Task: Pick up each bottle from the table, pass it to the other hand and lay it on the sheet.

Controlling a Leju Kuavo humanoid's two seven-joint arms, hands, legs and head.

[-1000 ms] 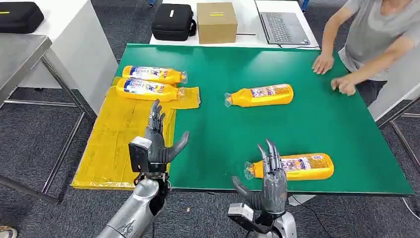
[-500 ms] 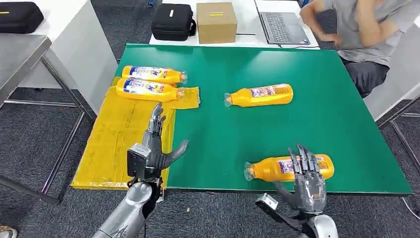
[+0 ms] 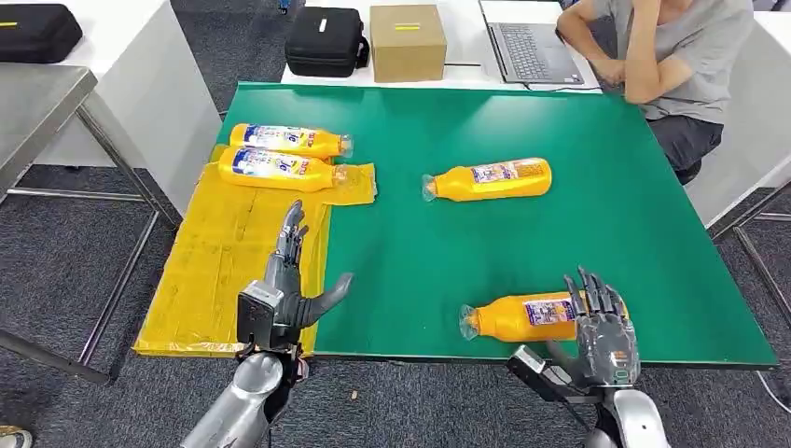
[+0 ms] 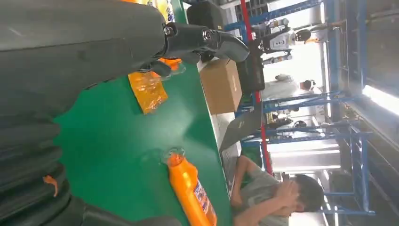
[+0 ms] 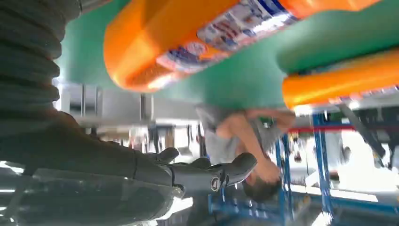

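Hiding the near bottle's (image 3: 532,315) base: the open right hand (image 3: 602,329).

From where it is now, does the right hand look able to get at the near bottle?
Probably yes. The right hand is open at the base end of the near bottle, which lies alone on the green table, with nothing between them. It does not hold the bottle yet.

The right hand (image 3: 603,329) shifts rightward to the near bottle's (image 3: 522,317) base at lower right; the person (image 3: 667,56) pulls both arms back, upper right.
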